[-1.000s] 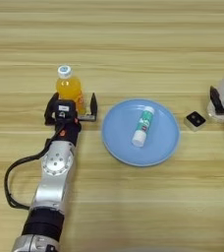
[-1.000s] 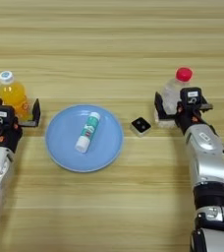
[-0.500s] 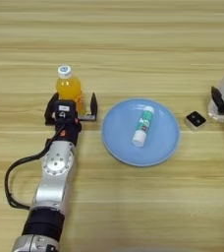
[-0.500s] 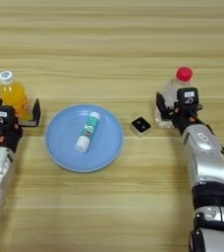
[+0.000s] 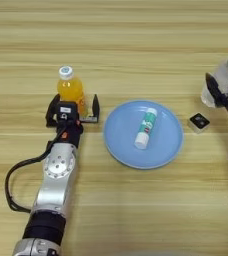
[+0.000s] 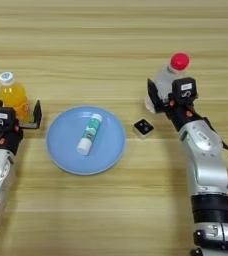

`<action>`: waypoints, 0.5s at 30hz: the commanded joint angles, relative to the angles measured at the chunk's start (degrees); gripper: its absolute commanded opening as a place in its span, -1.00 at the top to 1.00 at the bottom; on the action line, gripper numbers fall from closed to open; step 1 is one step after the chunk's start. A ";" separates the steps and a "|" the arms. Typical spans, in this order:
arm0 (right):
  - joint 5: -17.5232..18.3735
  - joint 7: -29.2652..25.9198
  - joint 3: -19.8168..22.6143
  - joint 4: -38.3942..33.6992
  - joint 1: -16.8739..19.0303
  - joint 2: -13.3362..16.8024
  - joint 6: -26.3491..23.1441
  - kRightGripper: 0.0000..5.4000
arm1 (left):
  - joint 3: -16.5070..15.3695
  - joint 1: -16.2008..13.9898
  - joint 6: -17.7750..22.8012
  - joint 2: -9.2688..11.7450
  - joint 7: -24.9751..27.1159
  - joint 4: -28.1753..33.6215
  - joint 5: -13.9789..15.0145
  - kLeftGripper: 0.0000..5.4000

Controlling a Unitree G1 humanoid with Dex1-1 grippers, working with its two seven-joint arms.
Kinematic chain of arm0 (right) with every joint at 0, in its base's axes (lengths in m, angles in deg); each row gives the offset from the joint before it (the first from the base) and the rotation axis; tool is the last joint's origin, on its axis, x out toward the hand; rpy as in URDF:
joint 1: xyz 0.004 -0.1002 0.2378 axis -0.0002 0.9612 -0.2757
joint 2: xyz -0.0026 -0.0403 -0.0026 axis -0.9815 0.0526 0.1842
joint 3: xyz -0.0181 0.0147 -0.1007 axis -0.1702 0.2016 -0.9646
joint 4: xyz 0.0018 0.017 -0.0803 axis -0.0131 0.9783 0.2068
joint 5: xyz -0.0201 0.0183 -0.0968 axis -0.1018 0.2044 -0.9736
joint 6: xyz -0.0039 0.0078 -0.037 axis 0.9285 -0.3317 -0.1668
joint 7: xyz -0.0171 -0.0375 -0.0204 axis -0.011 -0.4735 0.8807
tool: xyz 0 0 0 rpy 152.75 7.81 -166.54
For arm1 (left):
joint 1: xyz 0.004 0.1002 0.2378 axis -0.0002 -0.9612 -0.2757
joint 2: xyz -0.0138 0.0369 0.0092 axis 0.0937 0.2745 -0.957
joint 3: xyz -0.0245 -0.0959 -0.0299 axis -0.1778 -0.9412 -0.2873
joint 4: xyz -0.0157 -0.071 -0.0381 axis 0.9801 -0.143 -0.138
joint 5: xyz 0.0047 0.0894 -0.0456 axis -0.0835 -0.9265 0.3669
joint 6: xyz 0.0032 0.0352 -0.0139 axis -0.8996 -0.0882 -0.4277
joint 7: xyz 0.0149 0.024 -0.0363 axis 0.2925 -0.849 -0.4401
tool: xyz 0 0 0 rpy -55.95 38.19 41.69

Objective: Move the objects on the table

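Far left: small bottle of orange liquid (image 5: 70, 90) with a white cap, standing upright on the table (image 5: 116, 45). Left gripper (image 5: 72, 110) sits right at its near side, fingers spread wide either side of the bottle base, one finger (image 5: 95, 106) sticking up on the right of it; jaws are apart and not clamped on anything (whether the pads touch the bottle I can't tell). Left arm runs from there toward the near-left corner, black cable looping off its left side. Next over, centre of the scene: round blue plate (image 5: 161, 150), flat on the wood, just right of the left gripper. White tube with green label (image 5: 145, 128) lies on its side inside the plate, white cap end pointing near-left, other end toward the far rim. Right of the plate, apart from its rim: small white cube with black top (image 6: 143, 128), sitting alone on the table, nothing gripping it. Further right and slightly farther back: clear plastic bottle with red cap (image 6: 169, 78), tilted, cap leaning to the right. Right gripper (image 6: 167, 98) is closed around its lower body, one black finger (image 6: 151, 94) visible on the left side of the bottle, gripper housing against the near-right side. Right arm runs down to the near-right edge.
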 commanded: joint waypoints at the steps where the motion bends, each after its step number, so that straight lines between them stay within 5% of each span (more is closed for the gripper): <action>1: -0.44 -1.24 -1.63 0.51 -3.45 -0.28 0.78 -0.20 | 0.33 0.46 -0.10 0.00 -0.09 -0.05 -1.13 -1.00; 15: -2.42 -5.24 -5.69 19.25 -12.59 -4.58 11.08 -0.18 | 0.54 0.29 -0.10 -0.05 -0.28 0.15 -1.10 -1.00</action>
